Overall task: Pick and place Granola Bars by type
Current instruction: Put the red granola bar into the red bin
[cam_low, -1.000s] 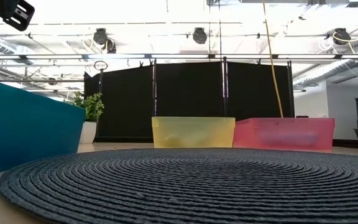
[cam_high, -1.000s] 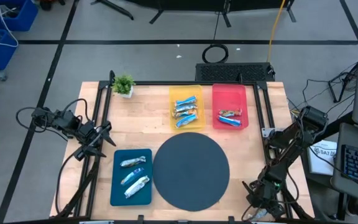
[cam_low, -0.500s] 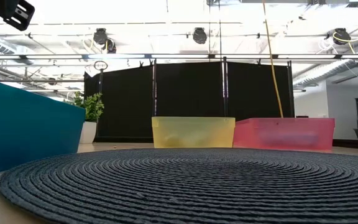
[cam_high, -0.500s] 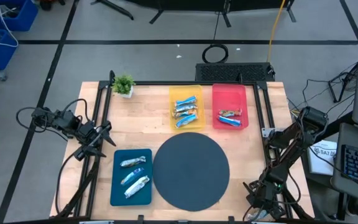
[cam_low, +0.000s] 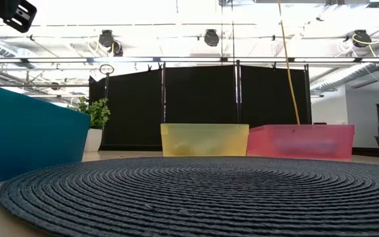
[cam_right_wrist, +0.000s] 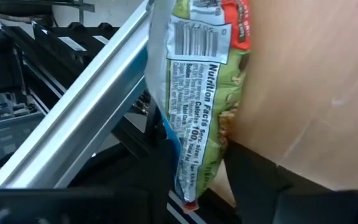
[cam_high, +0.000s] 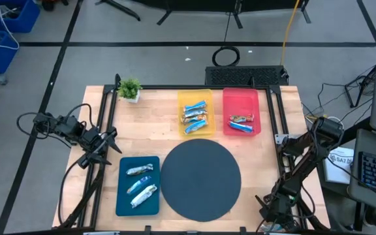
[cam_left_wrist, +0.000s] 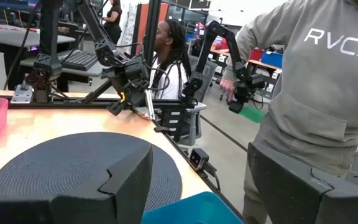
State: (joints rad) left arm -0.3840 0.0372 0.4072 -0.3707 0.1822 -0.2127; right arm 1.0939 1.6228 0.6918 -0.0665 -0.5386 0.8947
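Observation:
Granola bars in foil wrappers lie in three trays: several in the yellow tray (cam_high: 194, 112), two in the red tray (cam_high: 241, 121), three in the teal tray (cam_high: 138, 186). My left gripper (cam_high: 108, 142) is open and empty at the table's left edge, just beyond the teal tray; its fingers stand wide apart in the left wrist view (cam_left_wrist: 201, 186). My right gripper (cam_high: 271, 207) is low at the table's near right corner. It is closing on a green-and-white granola bar (cam_right_wrist: 194, 93) with a nutrition label. My right gripper has one end of the green-and-white bar (cam_right_wrist: 188, 186) between its two fingers, which are still closing in on its two sides. The bar runs lengthwise away from the fingers, in front of the table's edge and the metal rail. The place between the fingers is dark and partly hidden.
A dark round woven mat (cam_high: 201, 179) lies at the table's near middle. A small potted plant (cam_high: 130, 89) stands at the far left corner. Metal frame rails (cam_right_wrist: 86, 106) run along the table's sides. A person in a grey hoodie (cam_left_wrist: 316, 81) stands beyond the table.
My right arm has sunk a little toward the table's near right corner. The bars in the trays and my left arm have kept still.

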